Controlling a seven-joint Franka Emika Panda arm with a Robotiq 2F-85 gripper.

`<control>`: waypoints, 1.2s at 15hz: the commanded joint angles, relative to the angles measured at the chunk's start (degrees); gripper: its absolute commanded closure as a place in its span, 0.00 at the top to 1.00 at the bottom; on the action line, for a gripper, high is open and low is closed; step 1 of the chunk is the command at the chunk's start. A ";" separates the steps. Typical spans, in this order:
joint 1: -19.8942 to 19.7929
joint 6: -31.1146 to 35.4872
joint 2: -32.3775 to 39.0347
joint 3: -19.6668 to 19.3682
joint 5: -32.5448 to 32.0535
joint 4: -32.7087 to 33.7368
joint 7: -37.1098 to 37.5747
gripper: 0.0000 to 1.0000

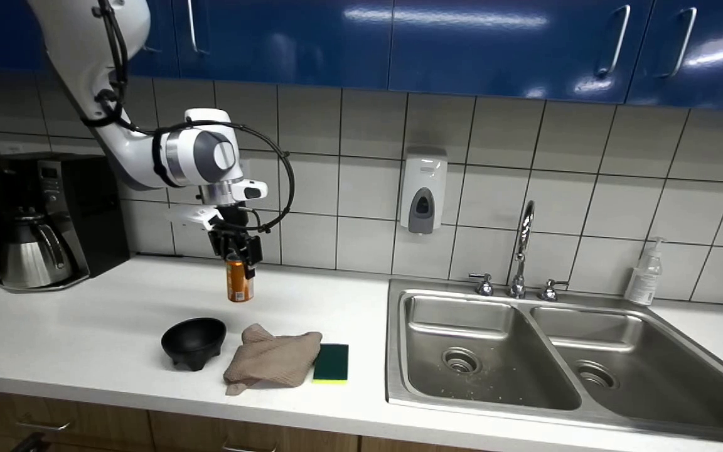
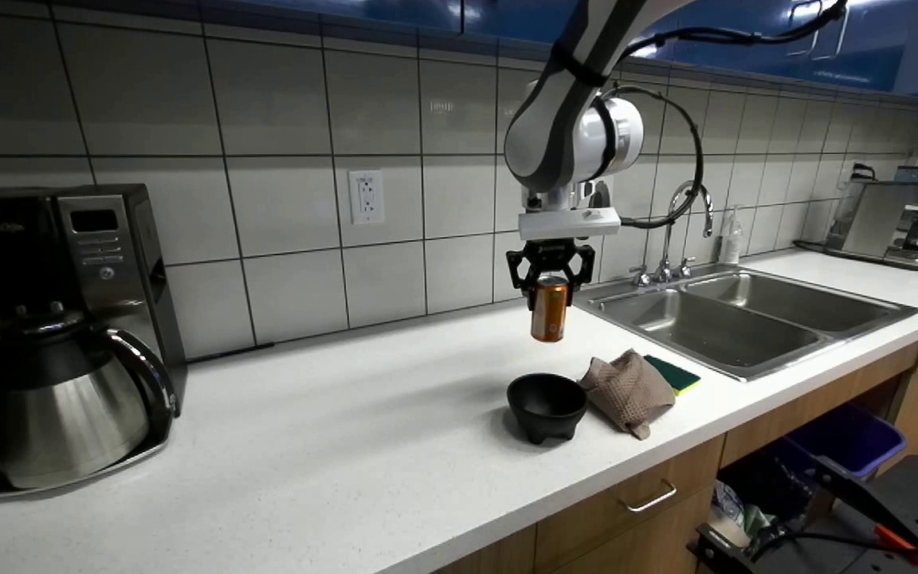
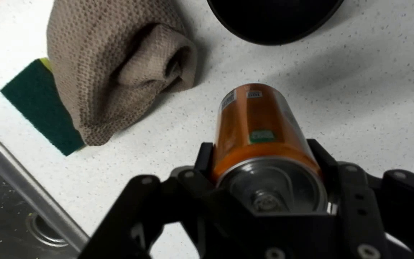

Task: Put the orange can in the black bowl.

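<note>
Gripper (image 2: pixel 551 304) is loaded: orange can (image 3: pixel 261 118) is pinched near its top, one of the fingers (image 3: pixel 205 158) pressed on each side, opening limited by the can's thickness. Orange can is held roughly upright, silvery top up, base judged to be off the white counter (image 2: pixel 307 446) in both exterior views. It is held on the wall side of the black bowl (image 1: pixel 193 342), apart from it. Black bowl is stood upright on its stubby feet, toward the counter's front edge. In the wrist view it is cut off by the top of the frame; bare counter is seen between its rim and the can.

Grey-brown cloth (image 1: pixel 277 358) is bunched just beside the bowl, a strip of counter visible between them in the wrist view. Green sponge (image 1: pixel 331 361), yellow underneath, is laid on the cloth's other side and is partly hidden by it in the wrist view. Double sink (image 1: pixel 396 351) is set into the counter past the sponge. Faucet (image 1: pixel 523 235) is mounted at its back; pump bottle (image 1: pixel 644 279) is parked by its rear edge. Soap dispenser (image 1: pixel 423 182) is fixed to the tiled wall (image 1: pixel 311 182) above. Coffee maker (image 2: pixel 104 279) with steel carafe (image 2: pixel 68 422) is placed on the opposite side of the can from the sink, well apart.
</note>
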 commanded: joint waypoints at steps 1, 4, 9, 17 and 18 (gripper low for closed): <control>0.09 -0.64 -9.21 0.37 -2.33 -8.58 2.07 0.39; 0.26 -0.66 -11.84 1.83 -3.63 -11.51 2.94 0.39; 1.28 -0.18 -12.23 5.44 -6.40 -12.81 5.32 0.39; 3.53 -0.11 -8.40 7.14 -12.79 -12.09 9.21 0.39; 3.57 -0.20 -8.09 6.88 -13.16 -12.10 9.33 0.39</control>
